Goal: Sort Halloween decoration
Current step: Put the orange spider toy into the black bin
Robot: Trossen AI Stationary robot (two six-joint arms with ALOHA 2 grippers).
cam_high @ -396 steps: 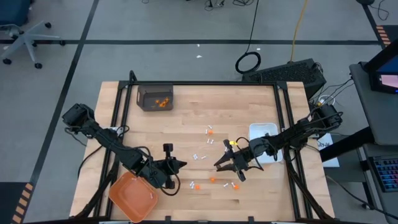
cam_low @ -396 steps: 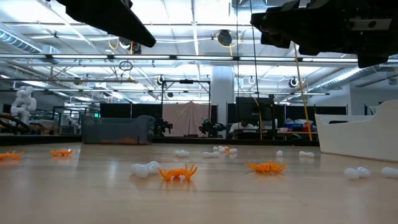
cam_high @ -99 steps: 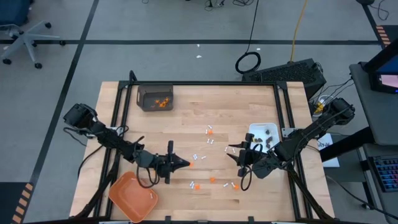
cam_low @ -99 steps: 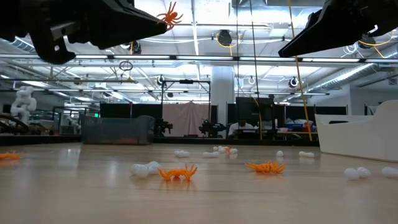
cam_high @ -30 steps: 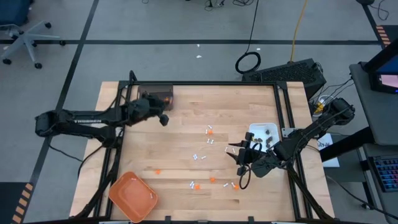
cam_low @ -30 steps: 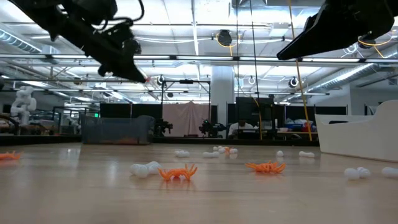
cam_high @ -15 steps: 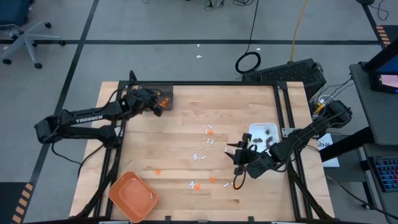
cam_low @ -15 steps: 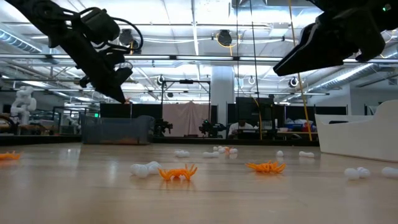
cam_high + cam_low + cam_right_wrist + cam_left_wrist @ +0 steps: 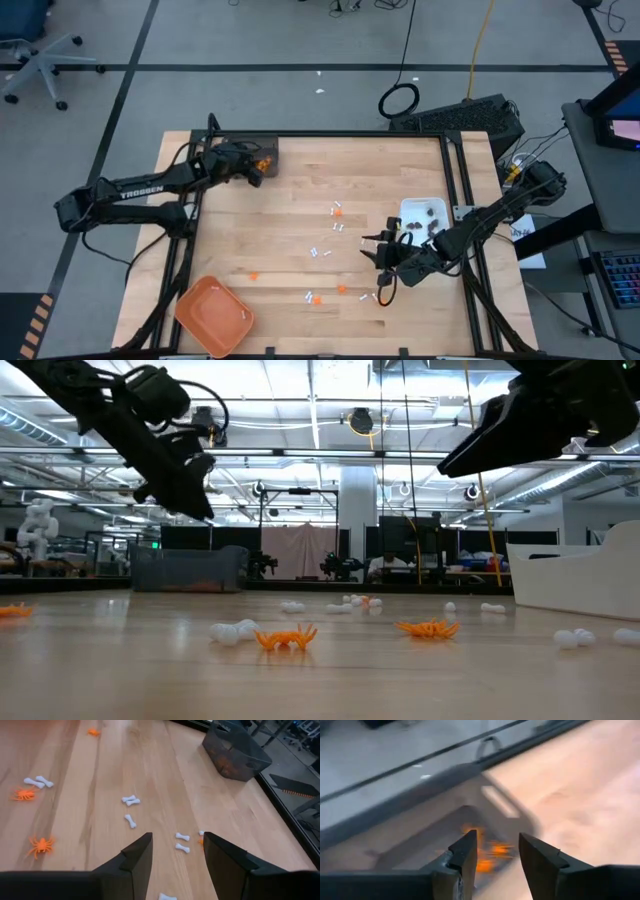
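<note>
Orange spiders (image 9: pixel 40 845) and white bones (image 9: pixel 130 800) lie scattered mid-worktop (image 9: pixel 300 200), more orange ones inside the grey bin (image 9: pixel 250 157) at the far left corner. Left gripper (image 9: pixel 496 851) hangs over that bin – jaws parted, empty. Right gripper (image 9: pixel 176 851) hovers beside the white dish (image 9: pixel 425 215) – jaws spread, nothing held.

White capital letters spelling TROSSEN run along the left arm (image 9: pixel 140 190), seen from above. I can make out no other writing, labels or numbers anywhere.
</note>
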